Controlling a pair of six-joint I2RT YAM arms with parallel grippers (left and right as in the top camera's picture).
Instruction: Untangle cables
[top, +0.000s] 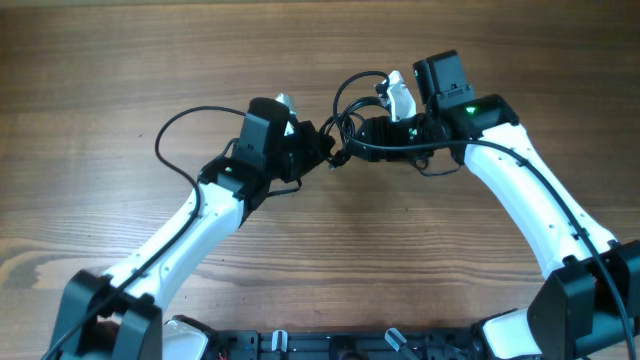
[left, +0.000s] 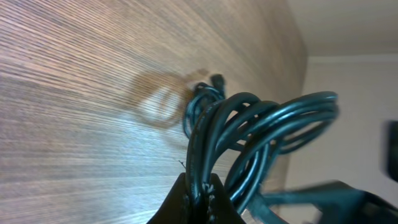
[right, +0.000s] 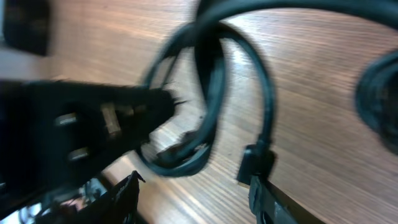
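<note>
Crowding overhead, both arms hide much of the cables (top: 352, 100), a glossy black tangle between them. Left wrist: the left gripper (left: 199, 200) clamps several rounded loops. Right wrist, blurred: the right gripper (right: 193, 190) seems parted, loops just ahead.

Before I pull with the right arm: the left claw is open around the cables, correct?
No. The left claw is shut on the cables, pinching the strands between its fingers, not open around them. The left wrist view shows it.
</note>
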